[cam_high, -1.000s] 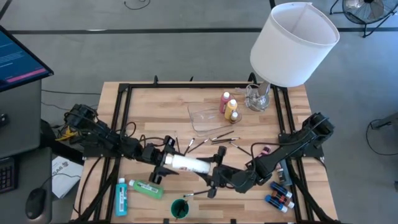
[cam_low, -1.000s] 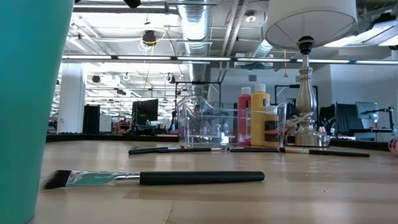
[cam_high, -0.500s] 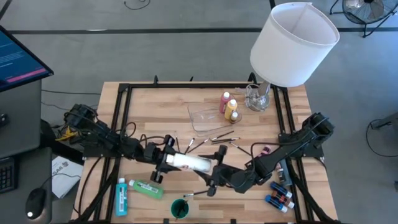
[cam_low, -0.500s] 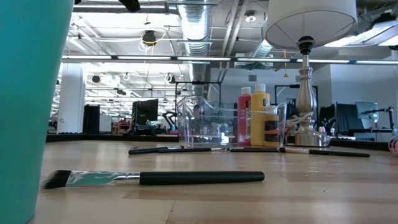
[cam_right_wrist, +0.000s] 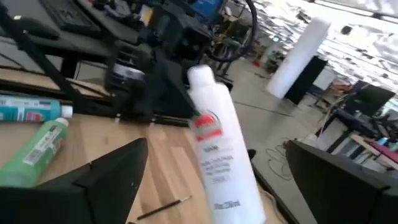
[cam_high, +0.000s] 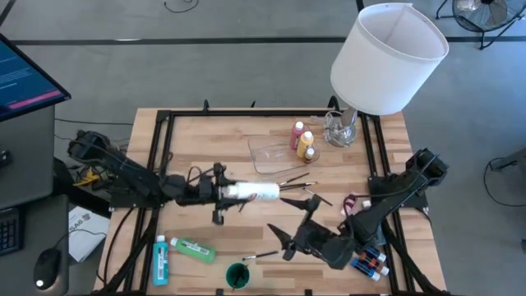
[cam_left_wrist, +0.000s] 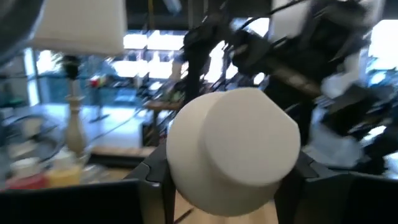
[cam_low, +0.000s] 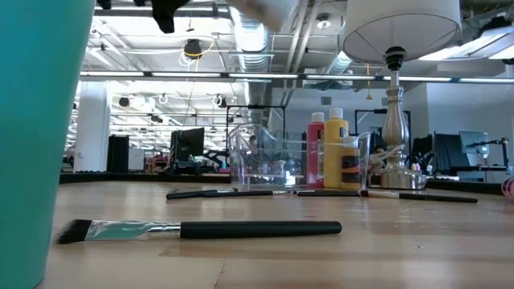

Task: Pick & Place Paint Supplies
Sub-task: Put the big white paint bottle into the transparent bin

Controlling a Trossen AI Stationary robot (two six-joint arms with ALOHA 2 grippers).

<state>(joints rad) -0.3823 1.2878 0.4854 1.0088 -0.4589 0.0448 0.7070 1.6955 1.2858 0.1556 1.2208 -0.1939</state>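
Here the left tool grips a white bottle by its cap end, lifted above the surface. The right tool, fingers spread wide and empty, sits just beyond the bottle's base end; brushes lie beneath and beside it, a green bottle nearer the left tool.

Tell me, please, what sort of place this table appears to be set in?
Probably a robotics lab in a big open industrial or office hall. The wooden table sits in a black frame on bare concrete, exposed ducts run under the ceiling, and a monitor and keyboard stand beside it.
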